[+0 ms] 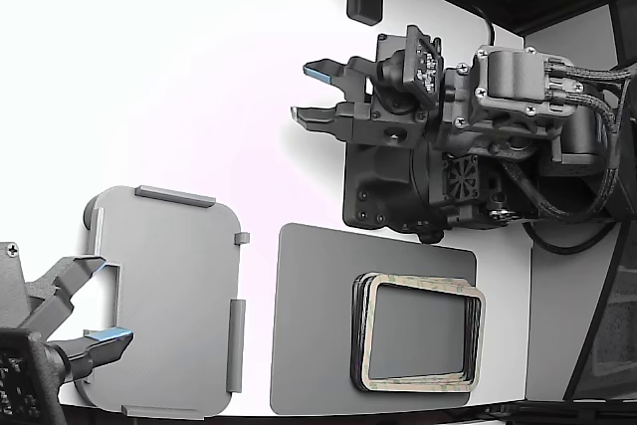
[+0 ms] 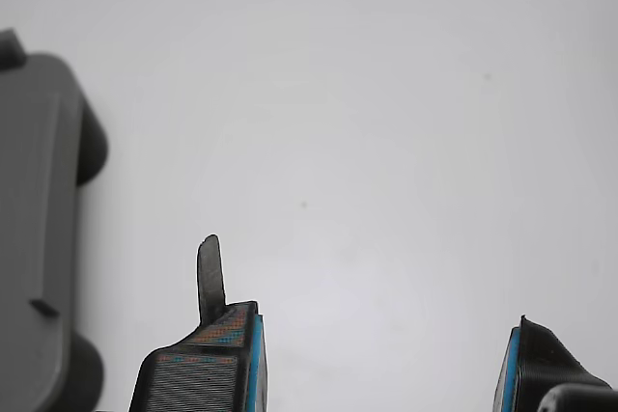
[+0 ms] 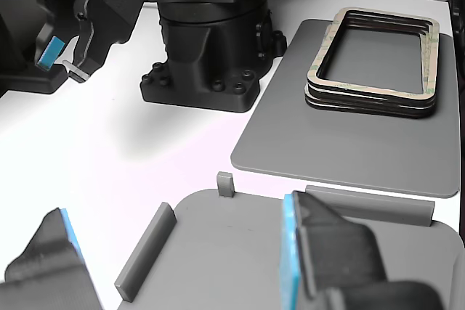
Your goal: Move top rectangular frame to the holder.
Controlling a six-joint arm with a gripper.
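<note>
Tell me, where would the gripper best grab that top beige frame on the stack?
Probably by one thin side bar of the top rectangular frame, coming from above with one finger inside the hollow centre and one outside. It lies flat on the stack, so only its narrow bars offer a hold. The gripper is open and apart.

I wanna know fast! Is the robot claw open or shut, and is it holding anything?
Gripper: open, holding nothing, over bare table beside the holder.
Second arm's gripper: open, empty too.
</note>
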